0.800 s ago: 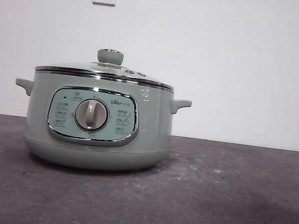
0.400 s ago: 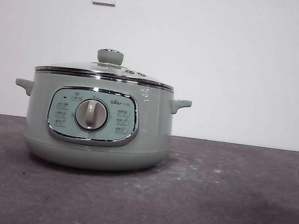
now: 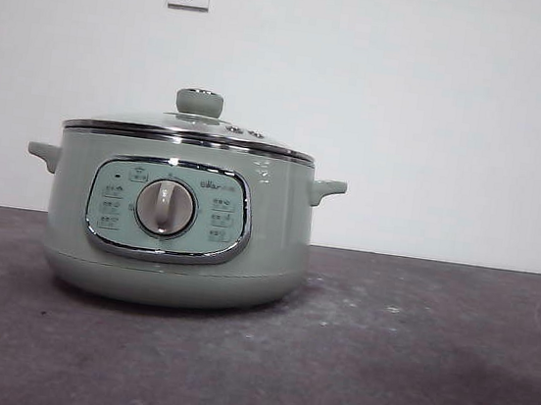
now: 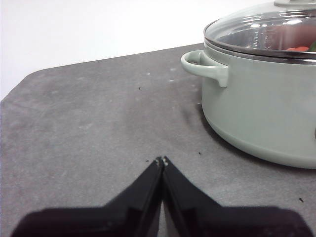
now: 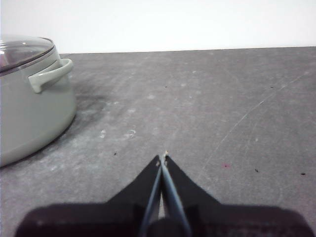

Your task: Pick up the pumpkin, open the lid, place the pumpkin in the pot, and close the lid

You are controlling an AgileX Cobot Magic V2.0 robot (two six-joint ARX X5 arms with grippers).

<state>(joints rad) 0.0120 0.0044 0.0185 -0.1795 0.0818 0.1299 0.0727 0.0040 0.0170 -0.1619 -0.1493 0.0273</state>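
Your left gripper (image 4: 162, 160) has its two black jaws pressed together on nothing, low over the dark grey table (image 4: 89, 128), with the pot's side handle (image 4: 205, 66) a little way ahead of it. Your right gripper (image 5: 163, 157) is likewise closed and empty, over bare tabletop on the pot's other side, well apart from that side's handle (image 5: 49, 75).

Between them stands the large round pale sage-green electric pot (image 3: 179, 221) with its chrome-framed control panel and silver dial (image 3: 165, 208). The shallow domed glass lid with the chrome rim (image 3: 190, 131) sits squarely on it, with its round pale-green knob (image 3: 200, 102) upright at the centre.

Only the left wrist view finds the small orange-red toy pumpkin (image 4: 297, 49): a patch of red with a touch of green shows through the glass, so it appears to be inside the pot already. The front view, level with the table, shows the lid only edge-on and nothing of the contents; the right wrist view catches just the lid's edge (image 5: 24, 49). By these views the task looks essentially complete.

If you must lift the lid, take it by the knob, the only sure hold. Glass and chrome will be stiff, slippery, fairly heavy and breakable, so grip firmly and raise it straight. The pumpkin is probably light and rigid; its ribbed body would likely take a grip across the middle better than the thin curved stem.
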